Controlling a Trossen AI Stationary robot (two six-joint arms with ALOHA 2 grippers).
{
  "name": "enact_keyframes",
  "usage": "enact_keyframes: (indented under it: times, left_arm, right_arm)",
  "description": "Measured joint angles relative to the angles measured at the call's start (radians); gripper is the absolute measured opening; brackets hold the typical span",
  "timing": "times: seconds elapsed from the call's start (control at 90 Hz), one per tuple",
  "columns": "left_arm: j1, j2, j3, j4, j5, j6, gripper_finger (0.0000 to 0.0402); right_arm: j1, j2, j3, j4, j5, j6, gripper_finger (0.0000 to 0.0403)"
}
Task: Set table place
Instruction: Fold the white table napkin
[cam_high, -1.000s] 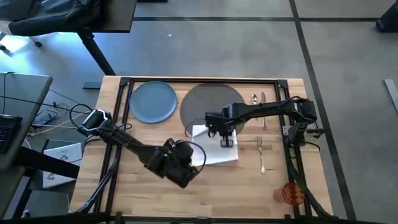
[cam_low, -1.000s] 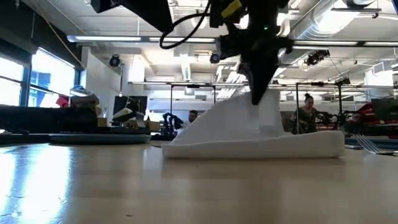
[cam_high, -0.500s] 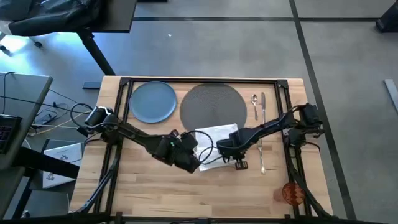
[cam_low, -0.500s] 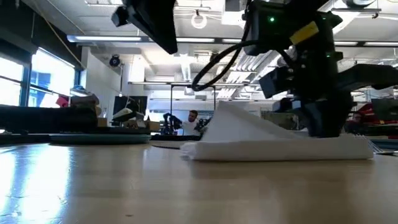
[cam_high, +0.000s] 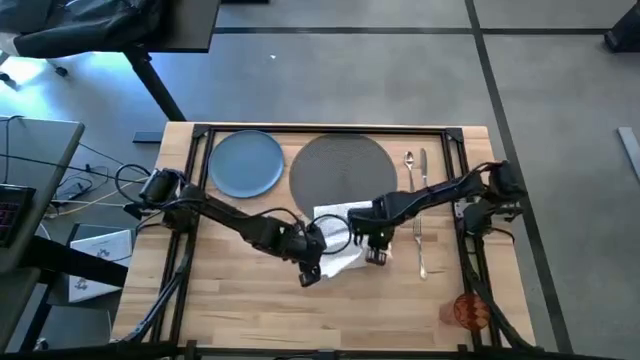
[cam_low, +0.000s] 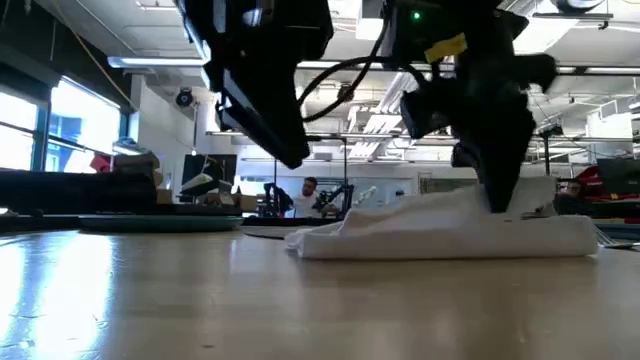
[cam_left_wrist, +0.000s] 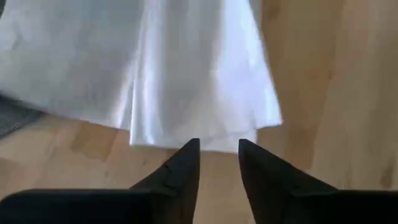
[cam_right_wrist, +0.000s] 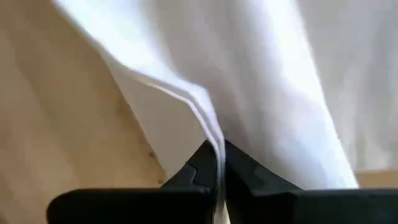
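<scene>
High view: white napkin (cam_high: 342, 240) on worktop (cam_high: 240, 310) just below grey mat (cam_high: 340, 168), left tool (cam_high: 309, 275) at one edge, right tool (cam_high: 374, 255) at the other; blue plate (cam_high: 246, 163), fork (cam_high: 420, 245), spoon (cam_high: 409, 168), knife (cam_high: 424, 172), orange cup (cam_high: 467, 312) around. Low view: napkin rumpled, not flat. Left wrist: tool parted a little, empty, short of napkin edge. Right wrist: tool pinched on a napkin fold. Risk: dragging, bunching cloth further; fork close by, in the way.

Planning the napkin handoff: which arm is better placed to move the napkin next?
Right, probably. The right gripper is shut on a fold of the white napkin. The left gripper is open just short of the napkin's edge, holding nothing, so it would have to grasp first.
</scene>
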Motion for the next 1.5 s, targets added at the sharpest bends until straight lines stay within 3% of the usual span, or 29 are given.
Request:
enact_keyframes:
  times: [0.156,0.3,0.433,0.544,0.656,0.789,0.911,1.056,1.178,1.289,1.5]
  left_arm:
    - [-0.037,0.0,-0.021,0.012,-0.059,-0.07,0.0101]
    - [-0.059,-0.001,-0.082,0.16,-0.178,-0.129,0.0102]
    - [-0.051,0.004,-0.142,0.318,-0.262,-0.135,0.0102]
    - [-0.029,0.008,-0.163,0.325,-0.302,-0.135,0.0102]
    - [-0.009,0.002,-0.161,0.291,-0.296,-0.151,0.0102]
    - [0.003,-0.009,-0.161,0.284,-0.209,-0.169,0.0102]
    - [0.003,-0.013,-0.151,0.261,-0.126,-0.211,0.0102]
    - [0.0,-0.026,-0.12,0.155,-0.186,-0.381,0.0102]
    - [0.034,-0.028,-0.12,0.123,-0.214,-0.455,0.0102]
    - [0.072,-0.019,-0.12,0.164,-0.204,-0.394,0.0102]
    - [0.139,0.013,-0.12,0.322,-0.143,-0.075,0.0102]
  right_arm:
    - [-0.091,-0.052,0.0,-0.002,0.0,0.095,0.0]
    - [-0.161,-0.056,0.0,0.002,0.003,0.12,0.0]
    - [-0.181,-0.055,0.0,0.017,0.001,0.104,0.0]
    - [-0.182,-0.055,0.0,0.017,0.001,0.088,0.0]
    - [-0.183,-0.055,0.0,0.018,0.034,0.065,0.0]
    - [-0.204,-0.054,0.0,0.023,0.108,0.008,0.0]
    - [-0.224,-0.045,0.0,0.035,0.11,-0.098,0.0]
    - [-0.213,-0.047,0.0,0.014,0.078,-0.22,0.0]
    - [-0.127,-0.047,-0.014,0.019,0.024,-0.368,0.0]
    - [-0.035,-0.047,-0.084,0.061,0.004,-0.426,0.0]
    - [0.054,-0.045,-0.189,0.11,0.029,-0.317,0.0]
